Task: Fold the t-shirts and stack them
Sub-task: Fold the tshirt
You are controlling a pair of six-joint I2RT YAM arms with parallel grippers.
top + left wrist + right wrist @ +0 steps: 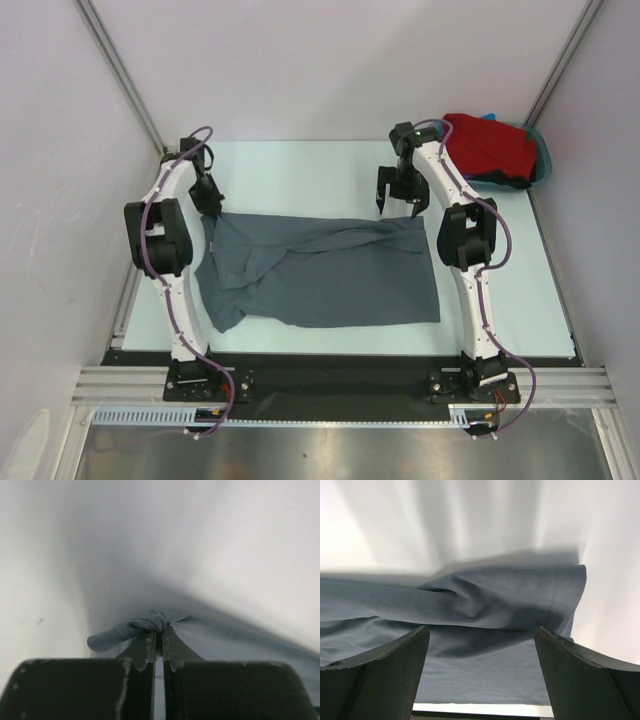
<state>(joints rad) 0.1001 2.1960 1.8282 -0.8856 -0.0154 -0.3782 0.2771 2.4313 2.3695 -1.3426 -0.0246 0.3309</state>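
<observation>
Slate-grey t-shirt [320,275] is spread on the table [300,168]. Its far left corner is pinched by the closed left gripper [159,628]. The right gripper [481,628] is seen wide open over the far right corner, with nothing gripped.

Left arm [160,235] extended forward, jaws pinched together (tips down); right arm [465,235] likewise, jaws spread wide.
</observation>
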